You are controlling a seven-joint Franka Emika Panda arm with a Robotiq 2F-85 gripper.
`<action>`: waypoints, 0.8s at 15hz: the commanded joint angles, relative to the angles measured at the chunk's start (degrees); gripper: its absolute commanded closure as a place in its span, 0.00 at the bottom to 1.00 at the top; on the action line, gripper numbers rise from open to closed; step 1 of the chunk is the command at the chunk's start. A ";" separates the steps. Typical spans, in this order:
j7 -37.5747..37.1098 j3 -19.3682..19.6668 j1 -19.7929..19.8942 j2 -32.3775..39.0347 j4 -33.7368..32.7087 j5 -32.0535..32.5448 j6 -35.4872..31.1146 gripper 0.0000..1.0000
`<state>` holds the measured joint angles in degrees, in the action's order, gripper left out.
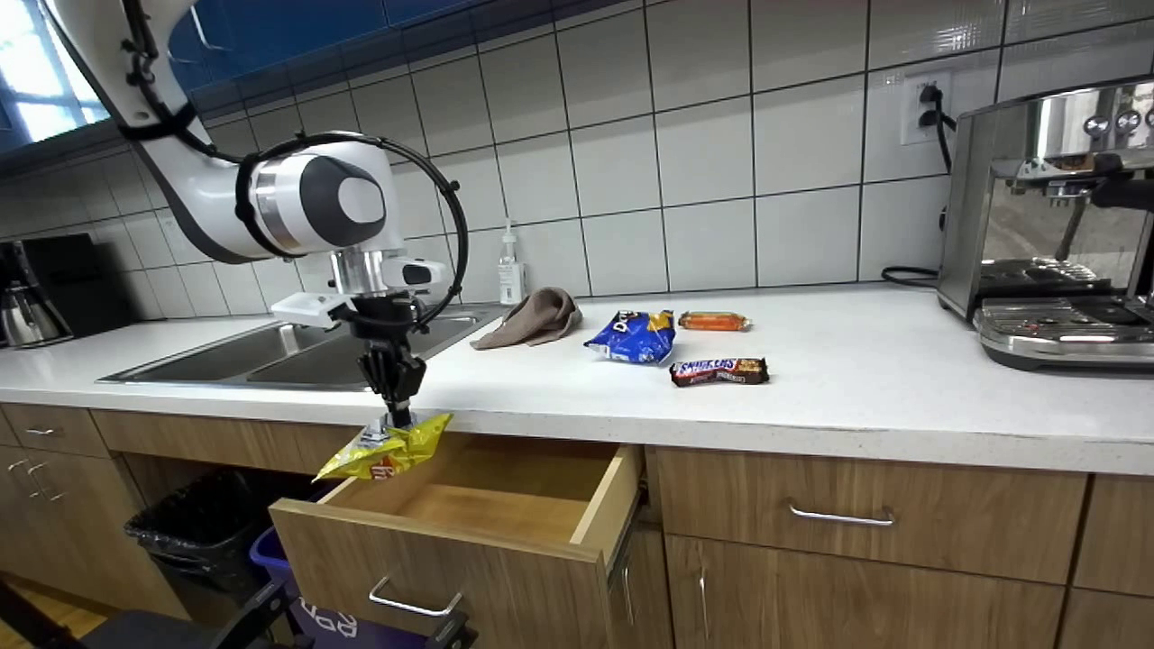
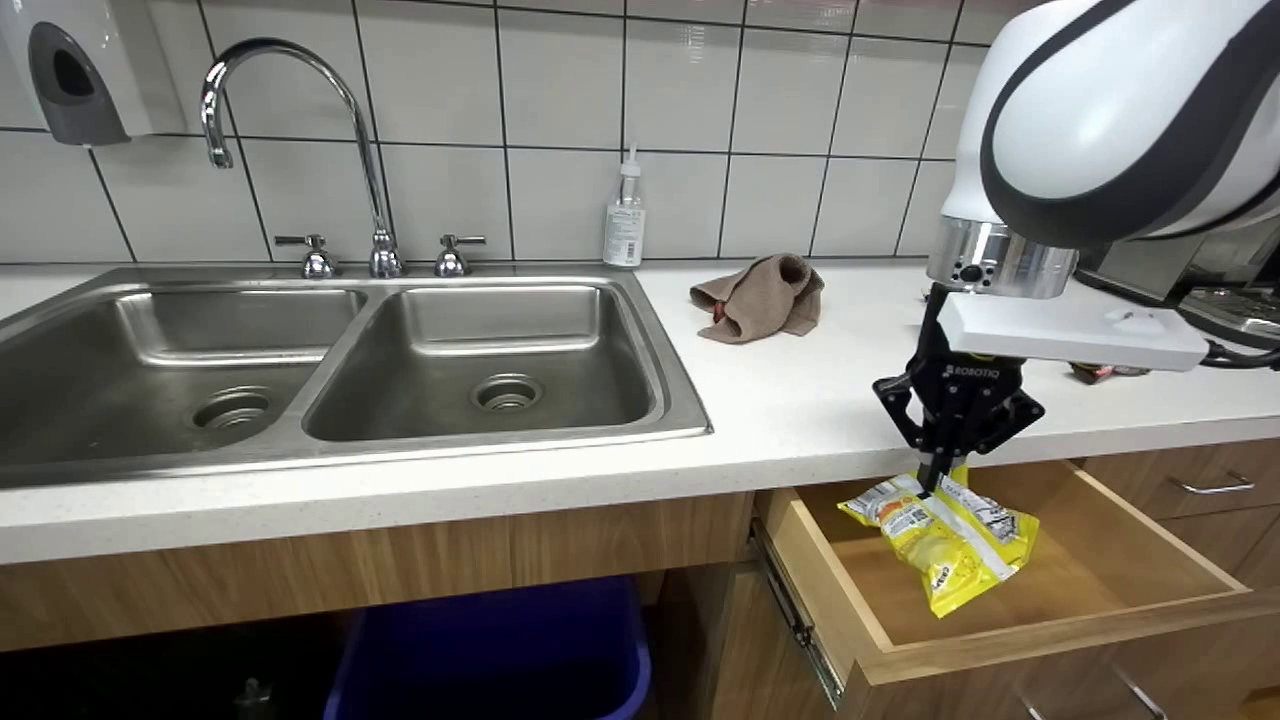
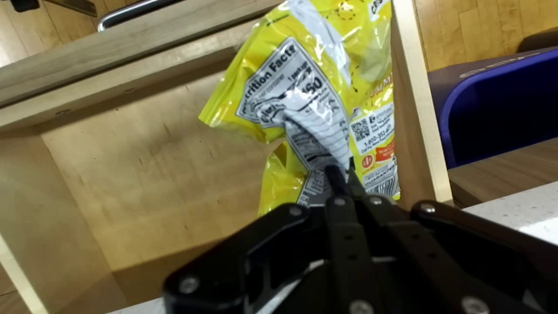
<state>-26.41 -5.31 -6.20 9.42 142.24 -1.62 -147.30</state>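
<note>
A white counter (image 1: 856, 424) runs across both exterior views, a steel double sink (image 2: 338, 362) set into it at left. The white robot arm (image 1: 207, 194) extends from the upper left in an exterior view, over a wooden drawer (image 1: 487, 577) standing pulled out at bottom centre. At the right edge I see an espresso machine (image 1: 1028, 225); low in the middle of an exterior view sits a blue bin (image 2: 490, 640). The black hand (image 2: 932, 480), right of centre there, points down, its jaws clamped together on a fold of a yellow snack bag (image 2: 965, 560). That bag hangs over the drawer, below the counter's edge; in the wrist view it fills the upper middle, close by the drawer's side wall. Whether it touches the wood I cannot tell. A brown cloth (image 1: 536, 320) lies just right of the sink, with a blue chip bag (image 1: 631, 341) near it. A soap bottle (image 1: 511, 275) stands at the sink's back corner. Right of the chip bag lie a Snickers bar (image 1: 718, 371), nearer the front, and an orange packet (image 1: 712, 321), behind.
</note>
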 commanded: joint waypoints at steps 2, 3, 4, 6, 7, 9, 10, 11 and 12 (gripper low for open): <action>-2.19 1.62 -1.65 2.94 -3.39 1.18 0.40 1.00; -2.13 1.83 -1.83 3.32 -3.78 1.09 0.43 1.00; -2.10 1.99 -2.00 3.65 -4.15 1.02 0.42 1.00; -2.03 2.24 -2.25 4.21 -4.82 0.92 0.46 1.00; -2.07 2.46 -2.42 4.43 -5.07 0.98 0.48 1.00; -2.28 2.86 -2.65 4.67 -5.46 0.98 0.53 0.73; -2.27 2.99 -2.62 4.65 -5.57 0.85 0.50 0.66; -2.26 3.15 -2.61 4.67 -5.65 0.82 0.46 0.58; -2.24 3.35 -2.57 4.48 -5.62 0.84 0.52 0.52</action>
<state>-26.79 -3.14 -7.82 13.71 137.79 -1.62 -147.30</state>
